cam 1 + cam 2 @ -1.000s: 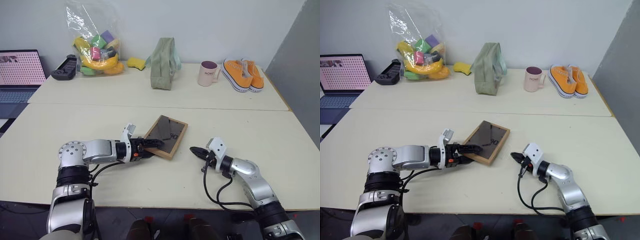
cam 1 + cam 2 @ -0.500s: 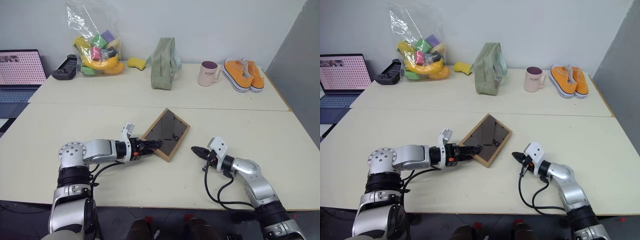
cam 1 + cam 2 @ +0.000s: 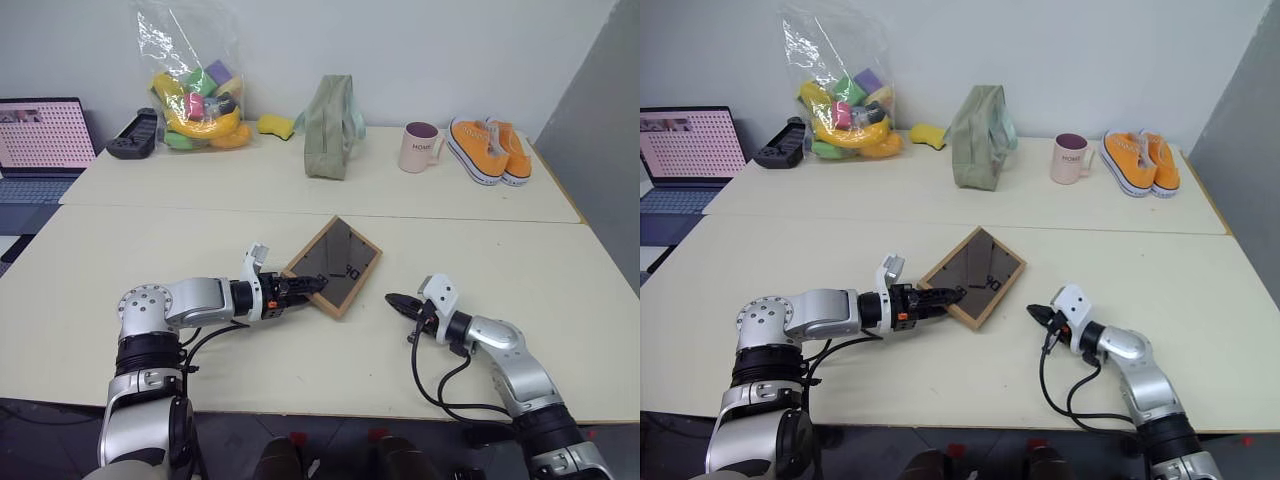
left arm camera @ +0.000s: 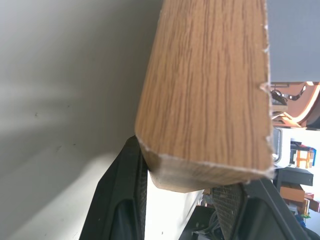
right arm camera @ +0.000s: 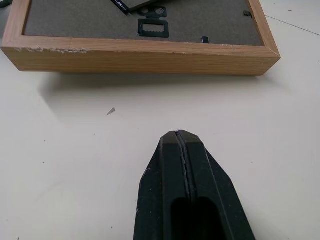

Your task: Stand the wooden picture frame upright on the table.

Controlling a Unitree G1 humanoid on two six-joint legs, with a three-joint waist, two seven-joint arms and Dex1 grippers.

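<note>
The wooden picture frame [image 3: 335, 262] sits mid-table with its dark grey back facing up and its left side tilted up off the table [image 3: 150, 250]. My left gripper [image 3: 305, 290] is shut on the frame's near left edge. In the left wrist view the light-wood edge [image 4: 210, 90] sits between the black fingers [image 4: 125, 200]. My right gripper [image 3: 392, 300] is shut and empty, low over the table just right of the frame. The right wrist view has its closed tip [image 5: 180, 137] pointing at the frame's side [image 5: 140, 55], a short gap away.
Along the far table edge are a plastic bag of toys [image 3: 195, 85], a black controller [image 3: 130, 135], a yellow sponge [image 3: 270, 124], a green bag [image 3: 328, 125], a pink mug [image 3: 417, 147] and orange shoes [image 3: 485, 148]. A laptop [image 3: 40, 135] stands at far left.
My left gripper closed on the frame's near left edge, and the frame went from lying flat to tilted up on that side. The right arm stayed put.
</note>
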